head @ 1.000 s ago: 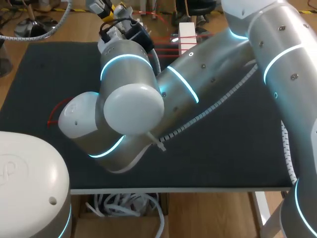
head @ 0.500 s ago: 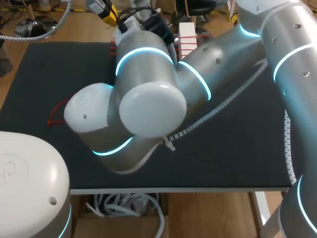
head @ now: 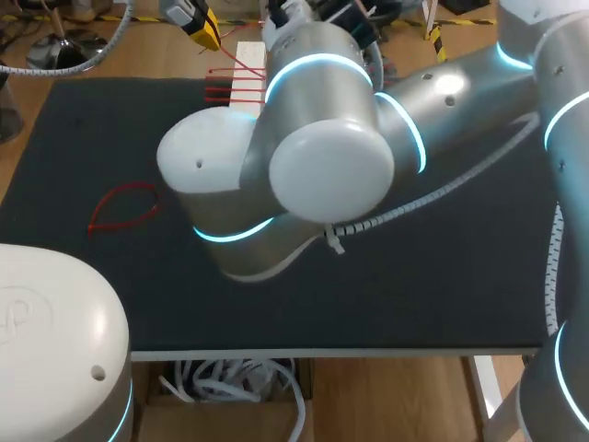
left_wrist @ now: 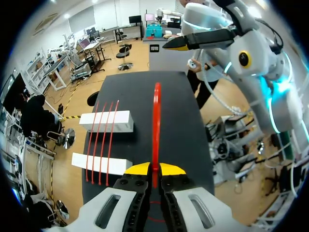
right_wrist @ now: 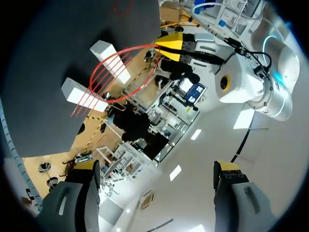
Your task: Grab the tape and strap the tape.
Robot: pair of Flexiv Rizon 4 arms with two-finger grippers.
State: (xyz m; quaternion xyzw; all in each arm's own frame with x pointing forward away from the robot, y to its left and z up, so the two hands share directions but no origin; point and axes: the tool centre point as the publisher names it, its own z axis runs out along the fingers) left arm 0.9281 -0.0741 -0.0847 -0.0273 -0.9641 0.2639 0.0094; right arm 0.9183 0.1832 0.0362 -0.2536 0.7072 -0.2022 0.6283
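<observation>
A red tape loop (left_wrist: 156,116) runs straight out from my left gripper (left_wrist: 154,169), which is shut on its near end above the black mat's far edge. In the right wrist view the same loop (right_wrist: 125,72) hangs free from the left gripper's yellow tips (right_wrist: 170,44). My right gripper (right_wrist: 154,169) is wide open, well away from the loop and holding nothing. Two white blocks (left_wrist: 107,121) (left_wrist: 102,164) lie side by side with four red bands stretched across them. In the head view the left gripper (head: 202,28) sits beside one block (head: 247,66); my right arm hides the other.
A spare red loop (head: 124,207) lies on the black mat (head: 83,129) at the left. My right arm's elbow (head: 313,157) looms over the middle of the mat and covers much of it. The white table edge (head: 368,351) runs along the front.
My right gripper has opened wide and let go of the loop. The right arm has swung toward the far right, uncovering the block by the left gripper. The left gripper stayed shut.
</observation>
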